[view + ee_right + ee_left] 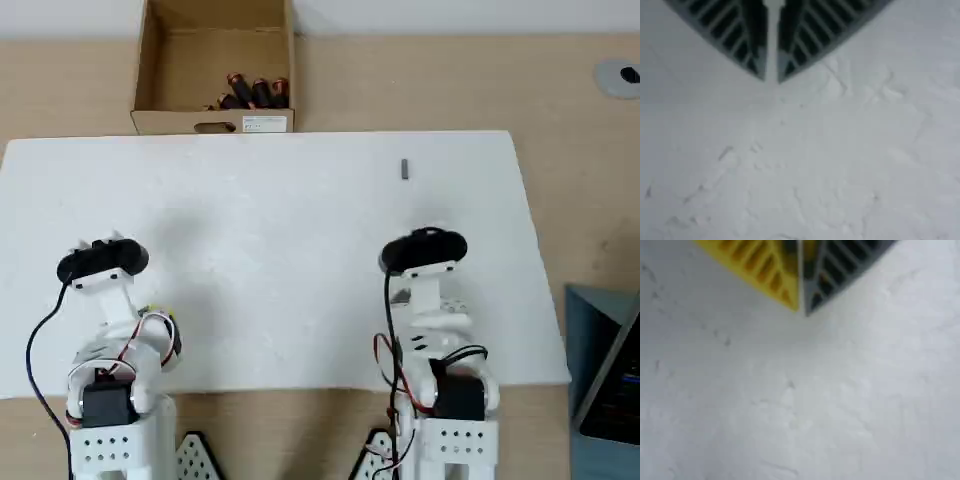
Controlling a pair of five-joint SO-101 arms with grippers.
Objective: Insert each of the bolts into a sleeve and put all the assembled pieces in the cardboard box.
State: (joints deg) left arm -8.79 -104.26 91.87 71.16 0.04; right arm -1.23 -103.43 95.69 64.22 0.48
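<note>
While assembled pieces (pixel 255 92) lay in the cardboard box (pixel 150 62) and one small grey part (pixel 405 168) sat on the white mat (pixel 260 250), the left gripper (pixel 802 309) and right gripper (pixel 771 76) rested closed, empty — apparently parked.

White arms (pixel 120 320), black motors (pixel 105 405), red-black cables (pixel 388 362) (left gripper (pixel 801 310) part yellow).
</note>
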